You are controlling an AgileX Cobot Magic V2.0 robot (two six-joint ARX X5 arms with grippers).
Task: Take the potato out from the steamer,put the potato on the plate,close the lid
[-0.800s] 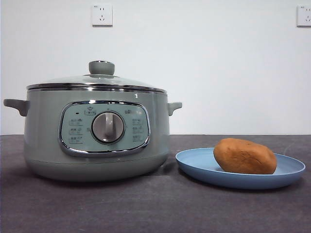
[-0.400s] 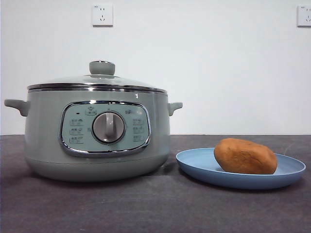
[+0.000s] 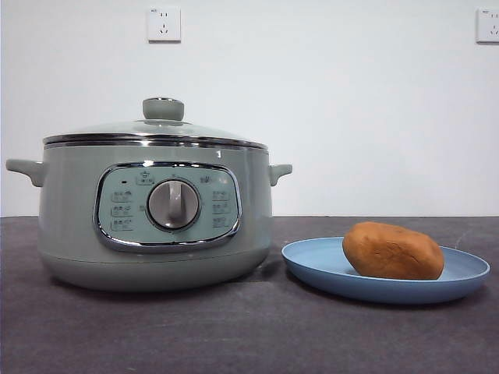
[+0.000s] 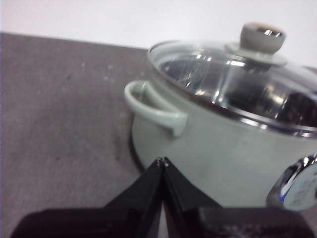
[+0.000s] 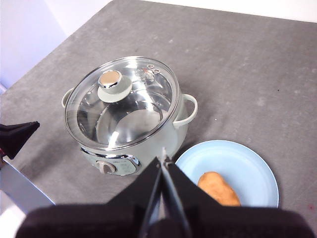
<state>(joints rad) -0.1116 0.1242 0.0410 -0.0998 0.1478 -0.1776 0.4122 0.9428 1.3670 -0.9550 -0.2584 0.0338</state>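
One potato [image 3: 392,251] on one plate [image 3: 312,261], one lidded steamer [image 3: 156,257] seemingly empty; both grippers' jaws pressed together.

A plain white wall [image 3: 351,117] is seen behind a dark grey table [image 3: 234,335]. Two white sockets are mounted high on it, one [image 3: 164,23] left, one [image 3: 488,25] at the right edge.
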